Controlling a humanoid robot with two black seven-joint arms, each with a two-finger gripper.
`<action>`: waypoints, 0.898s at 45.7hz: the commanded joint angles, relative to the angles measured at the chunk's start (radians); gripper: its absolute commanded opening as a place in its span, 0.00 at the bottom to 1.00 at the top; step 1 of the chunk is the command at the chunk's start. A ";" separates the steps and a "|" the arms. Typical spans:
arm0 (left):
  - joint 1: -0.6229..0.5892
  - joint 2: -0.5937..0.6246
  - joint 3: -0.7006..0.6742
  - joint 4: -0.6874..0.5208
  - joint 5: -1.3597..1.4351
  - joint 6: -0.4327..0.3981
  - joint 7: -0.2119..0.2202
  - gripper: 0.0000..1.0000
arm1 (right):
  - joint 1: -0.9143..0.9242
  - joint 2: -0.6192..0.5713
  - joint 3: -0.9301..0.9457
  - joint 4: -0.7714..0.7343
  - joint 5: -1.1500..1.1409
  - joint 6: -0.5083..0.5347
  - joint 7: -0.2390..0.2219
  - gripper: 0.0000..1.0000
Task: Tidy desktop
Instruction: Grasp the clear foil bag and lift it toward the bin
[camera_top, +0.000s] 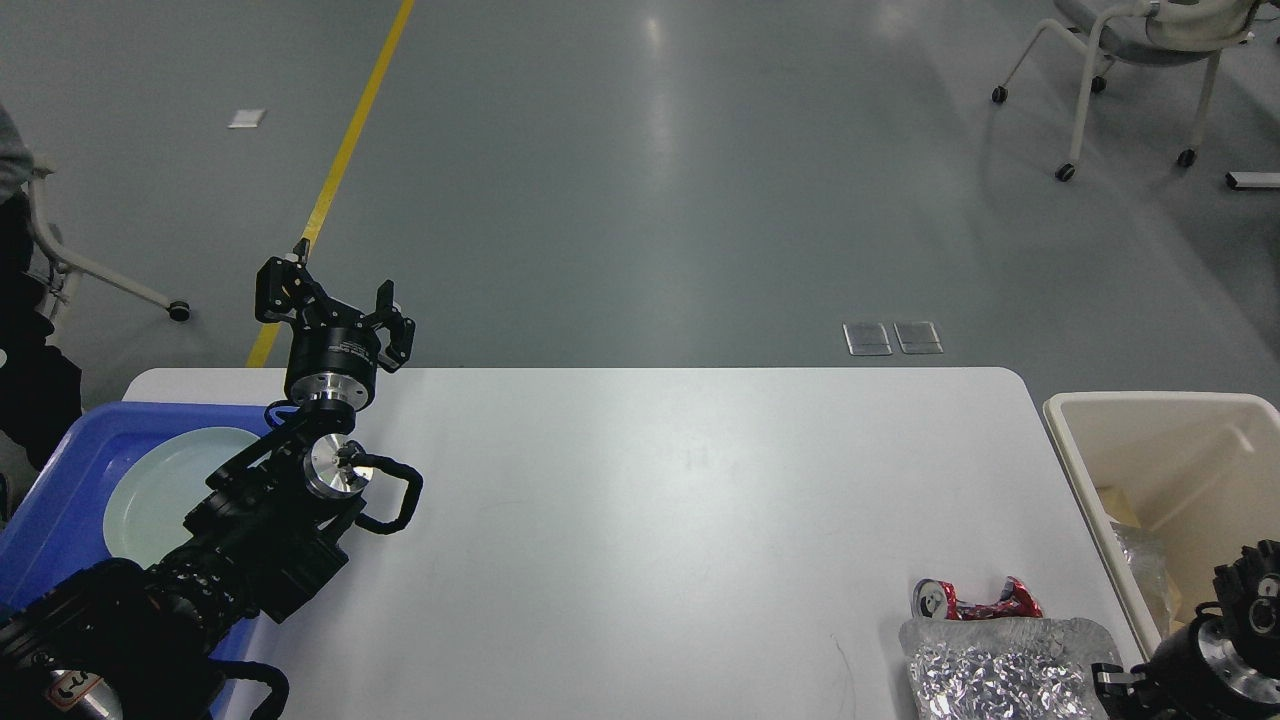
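Note:
The white desktop (650, 520) fills the middle of the head view. A crinkled silver foil bag (990, 670) lies at its front right corner, with a crushed red can (975, 602) touching its far edge. My right gripper (1110, 685) is low at the bottom right, at the bag's right edge; its fingers are mostly cut off by the frame. My left gripper (335, 295) is open and empty, held up above the desktop's far left corner.
A blue tray (60, 480) holding a pale plate (160, 480) sits at the left, partly under my left arm. A cream bin (1150, 405) with some scraps inside stands off the right edge. Chairs stand on the floor beyond.

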 joint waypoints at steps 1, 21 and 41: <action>0.000 0.000 0.001 0.000 -0.001 0.000 0.000 1.00 | 0.010 -0.009 -0.001 0.004 0.010 0.008 0.019 0.00; 0.000 0.000 0.001 0.000 -0.001 0.000 0.000 1.00 | 0.345 -0.216 0.018 0.136 0.011 0.336 0.047 0.00; 0.000 0.000 0.001 0.000 -0.001 0.000 0.000 1.00 | 0.856 -0.233 0.043 0.139 0.258 0.491 0.036 0.00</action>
